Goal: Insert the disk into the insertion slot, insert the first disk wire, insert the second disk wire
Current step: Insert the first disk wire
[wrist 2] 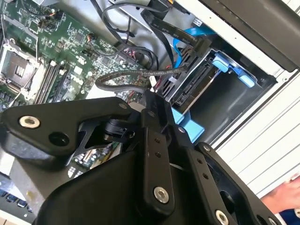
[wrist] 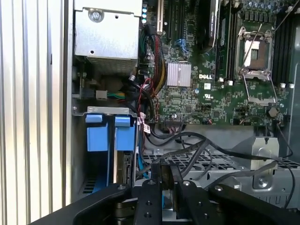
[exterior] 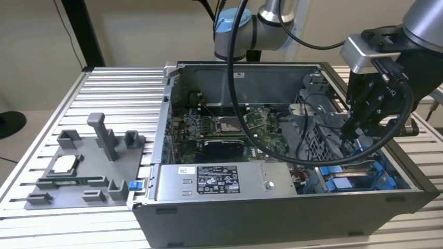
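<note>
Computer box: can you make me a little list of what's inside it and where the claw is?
place: an open computer case on a ribbed metal table
claw: the claw hangs inside the case at the drive corner, on the exterior view's right
disk: the disk sits in the insertion slot, its blue frame showing
wires: black cables loop close by the claw
power box: grey power box with a label, along the case's near wall
tray: grey plastic tray beside the case, on the exterior view's left
</note>
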Controlling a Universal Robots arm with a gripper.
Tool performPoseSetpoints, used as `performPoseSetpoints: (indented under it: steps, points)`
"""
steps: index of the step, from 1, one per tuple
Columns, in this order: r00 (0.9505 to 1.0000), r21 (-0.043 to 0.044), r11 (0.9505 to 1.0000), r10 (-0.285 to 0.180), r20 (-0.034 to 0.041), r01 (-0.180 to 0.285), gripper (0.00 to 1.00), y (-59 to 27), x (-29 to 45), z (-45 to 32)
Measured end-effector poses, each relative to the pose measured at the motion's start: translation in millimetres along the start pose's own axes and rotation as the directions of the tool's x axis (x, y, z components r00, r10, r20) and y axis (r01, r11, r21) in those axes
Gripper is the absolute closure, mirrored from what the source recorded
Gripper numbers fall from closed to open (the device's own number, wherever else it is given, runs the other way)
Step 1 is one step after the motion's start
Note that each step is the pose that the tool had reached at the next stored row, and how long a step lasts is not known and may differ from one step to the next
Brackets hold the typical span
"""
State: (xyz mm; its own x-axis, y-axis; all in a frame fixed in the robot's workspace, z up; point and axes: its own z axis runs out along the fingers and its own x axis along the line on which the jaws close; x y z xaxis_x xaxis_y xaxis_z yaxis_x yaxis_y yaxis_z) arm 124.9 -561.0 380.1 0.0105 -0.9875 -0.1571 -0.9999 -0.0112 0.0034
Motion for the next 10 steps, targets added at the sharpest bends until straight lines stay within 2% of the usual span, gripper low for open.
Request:
performPoseSetpoints:
  steps: [7, 10]
  points:
    - [1.0000, 0.0000, 1.0000, 0.000, -0.0003, 0.000, 1.00, 0.0, 0.1, 0.9]
    - [1.0000, -0.0001, 1.0000, 0.000, -0.0077, 0.000, 1.00, -0.8, 0.7, 1.8]
